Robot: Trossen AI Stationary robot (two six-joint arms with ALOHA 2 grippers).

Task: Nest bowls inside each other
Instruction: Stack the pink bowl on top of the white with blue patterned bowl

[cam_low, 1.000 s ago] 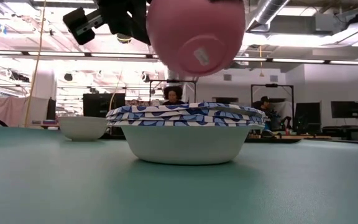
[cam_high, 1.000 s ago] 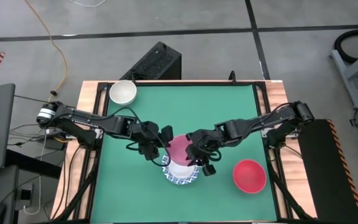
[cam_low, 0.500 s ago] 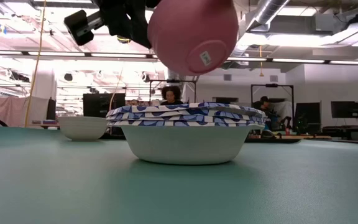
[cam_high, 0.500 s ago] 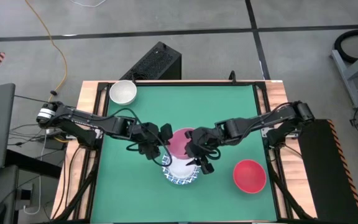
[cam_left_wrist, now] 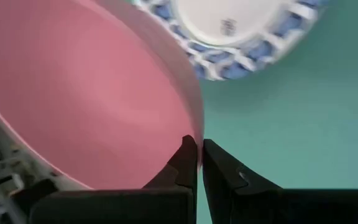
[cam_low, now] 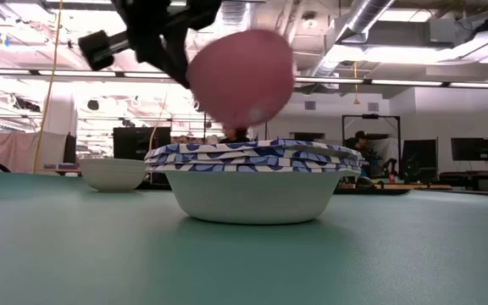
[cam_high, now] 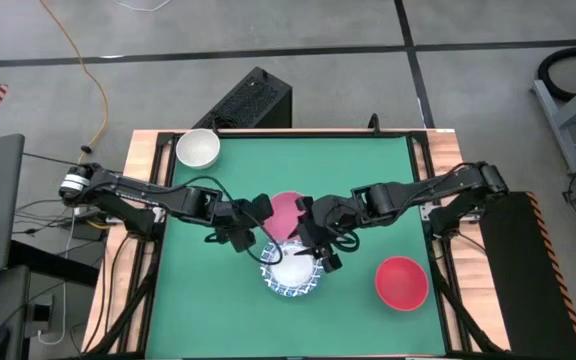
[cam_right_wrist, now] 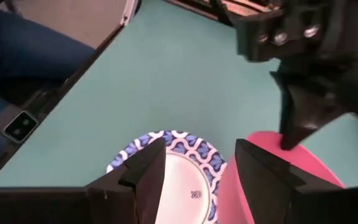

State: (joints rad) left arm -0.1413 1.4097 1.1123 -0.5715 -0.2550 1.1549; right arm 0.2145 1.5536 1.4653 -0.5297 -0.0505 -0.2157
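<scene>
Left gripper point(cam_left_wrist: 197, 163) was pinched on the pink bowl point(cam_high: 285, 214) rim, tilted above the blue-patterned stack point(cam_high: 292, 275). Right gripper point(cam_right_wrist: 194, 163) stood open, empty. Bowl judged light, rigid, slick; rim was best hold.

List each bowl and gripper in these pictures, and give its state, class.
pink bowl: held in the air, tilted
blue-rimmed bowls: nested on the table
cream bowl: upright, alone
red bowl: upright, alone
left gripper: shut on the pink bowl's rim
right gripper: open, empty
</scene>
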